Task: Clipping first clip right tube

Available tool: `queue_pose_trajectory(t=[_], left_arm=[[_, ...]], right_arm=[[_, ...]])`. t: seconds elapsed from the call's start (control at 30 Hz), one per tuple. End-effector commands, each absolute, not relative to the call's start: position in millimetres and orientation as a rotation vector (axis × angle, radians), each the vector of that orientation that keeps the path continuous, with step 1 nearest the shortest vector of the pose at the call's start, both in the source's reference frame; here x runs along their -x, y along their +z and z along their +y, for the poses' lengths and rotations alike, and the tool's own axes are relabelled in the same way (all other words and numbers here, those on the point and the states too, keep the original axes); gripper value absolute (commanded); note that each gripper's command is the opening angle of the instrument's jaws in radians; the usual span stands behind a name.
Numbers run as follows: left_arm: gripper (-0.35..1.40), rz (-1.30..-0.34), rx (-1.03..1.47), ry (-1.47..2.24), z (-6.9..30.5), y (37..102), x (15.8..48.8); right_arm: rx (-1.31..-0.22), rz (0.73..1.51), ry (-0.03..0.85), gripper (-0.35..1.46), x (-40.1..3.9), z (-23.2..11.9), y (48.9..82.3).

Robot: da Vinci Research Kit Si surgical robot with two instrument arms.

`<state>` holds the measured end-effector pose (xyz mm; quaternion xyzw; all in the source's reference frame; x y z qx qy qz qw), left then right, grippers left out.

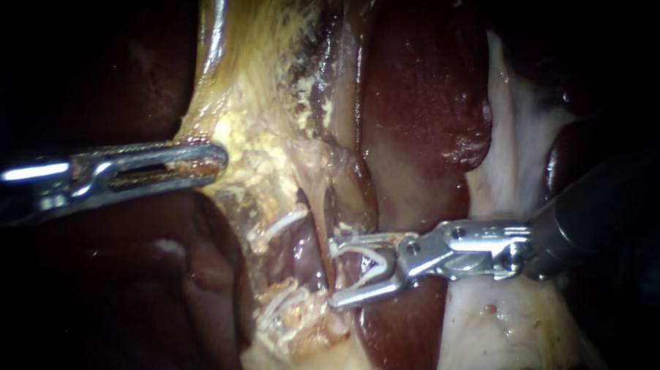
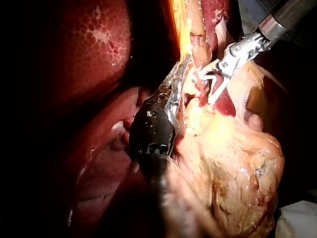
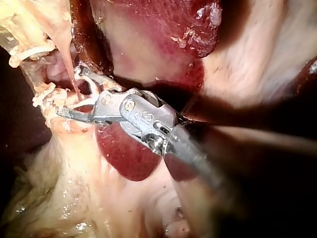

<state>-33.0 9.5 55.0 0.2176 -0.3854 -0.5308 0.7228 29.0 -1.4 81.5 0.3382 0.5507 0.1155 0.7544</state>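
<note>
Position of task item: the right tube [image 1: 331, 225] runs as a thin tan strand down through the dissected window, between the pale fatty tissue [image 1: 258, 153] and the dark liver [image 1: 421, 100]. It crosses the mouth of my right instrument [image 1: 338, 273].

Right instrument: jaws stand wide, and a white clip [image 1: 371, 263] sits open between them, held by both. In the endoscope view the tube lies within the open V. The right wrist view shows the same strand dropping in at the jaw tips. How deep it sits toward the clip's hinge cannot be confirmed.

Left instrument [image 1: 210, 161]: jaws narrow, closed on the edge of the fatty tissue, which tents toward them. In my judgement this tension is what holds the window open.

Handling assessment, judged not seen:
- The tube looks soft, wet and slender. It should flatten readily under the clip and offer little resistance.
- It is fragile. A sideways drag or twist from the jaws could tear it.
- It appears slippery, so it may slide out toward the jaw tips as they close.

Recommended hold: across the bare stretch of tube, square to its run and clear of the crumbly fat beside it. Both clip tips should be visible beyond the far side before closing.
</note>
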Motion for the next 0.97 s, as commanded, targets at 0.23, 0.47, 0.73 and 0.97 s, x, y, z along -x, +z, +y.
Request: queue_pose_trajectory(t=[0.23, 0.47, 0.73, 0.97], left_arm=[[-0.35, -0.851, -0.48, -1.172, 9.5, 55.0, 33.0], [-0.35, -0.851, -0.48, -1.172, 9.5, 55.0, 33.0], [-0.35, -0.851, -0.48, -1.172, 9.5, 55.0, 33.0], [-0.35, -0.851, -0.48, -1.171, 9.6, 55.1, 33.0]], right_arm=[[-0.747, 1.222, 0.215, 0.29, -29.1, -1.4, 81.1], [-0.73, 1.132, 0.197, -0.35, -28.4, -0.9, 81.7], [-0.704, 1.091, 0.196, -0.35, -28.4, -1.4, 81.6], [-0.701, 1.088, 0.197, -0.35, -28.4, -1.4, 81.8]])
